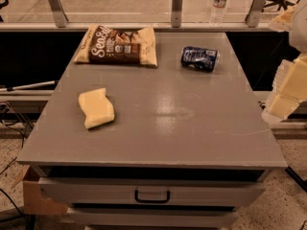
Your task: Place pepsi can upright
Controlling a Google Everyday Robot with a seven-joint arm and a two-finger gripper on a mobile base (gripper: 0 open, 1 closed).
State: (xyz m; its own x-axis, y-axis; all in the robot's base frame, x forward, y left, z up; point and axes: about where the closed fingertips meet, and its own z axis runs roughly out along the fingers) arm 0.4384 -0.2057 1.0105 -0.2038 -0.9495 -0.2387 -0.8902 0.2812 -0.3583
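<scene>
The camera view looks down on a grey worktop [201, 128] from its near edge. The pepsi can [200, 58] lies on its side in the far right part of the worktop, its long axis running roughly left to right and its silver end toward the right. It stands clear of everything else, with bare surface all around it.

To its left, in the far left part, a brown and cream snack bag [116, 45] lies flat, well apart from the can. A pale yellow sponge [96, 108] rests nearer the front on the left side, apart from both the bag and the can.

The hand [287, 94] shows as pale blocks at the right edge of the view, beyond the worktop's right side and off its surface, well apart from the can and holding nothing that can be seen. It is wide open.

Behind the worktop, past a metal rail, a clear water bottle [219, 4] stands upright. Below the front edge, a grey drawer carries a dark handle [152, 196].
</scene>
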